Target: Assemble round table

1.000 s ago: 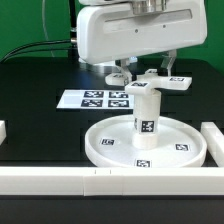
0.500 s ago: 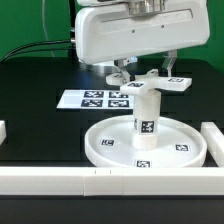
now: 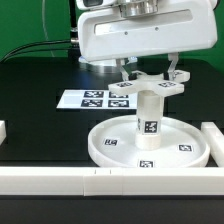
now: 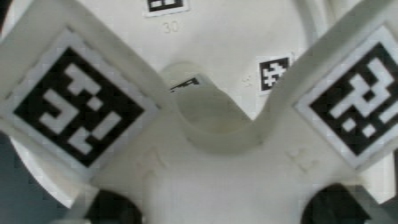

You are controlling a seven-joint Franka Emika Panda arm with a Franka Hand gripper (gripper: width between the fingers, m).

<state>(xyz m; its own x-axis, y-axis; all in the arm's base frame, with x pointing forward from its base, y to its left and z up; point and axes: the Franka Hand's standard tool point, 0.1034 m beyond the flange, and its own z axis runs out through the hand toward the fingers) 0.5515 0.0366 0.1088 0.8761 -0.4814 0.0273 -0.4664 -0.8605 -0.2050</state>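
Clamping the cross-shaped foot point(image 3: 150, 86) between the fingers point(image 3: 124, 70) of the gripper point(image 3: 148, 76), just over the upright leg point(image 3: 150, 120) on the round disc point(image 3: 105, 150).

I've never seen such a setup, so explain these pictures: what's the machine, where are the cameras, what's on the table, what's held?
The white block on top is the end of a robot arm. One picture looks on from outside; the other comes from a camera on its wrist. Its jaws hold a cross-shaped foot over a short cylinder leg, standing upright on a round rimmed disc. Behind them lies a flat marker board with square tags.
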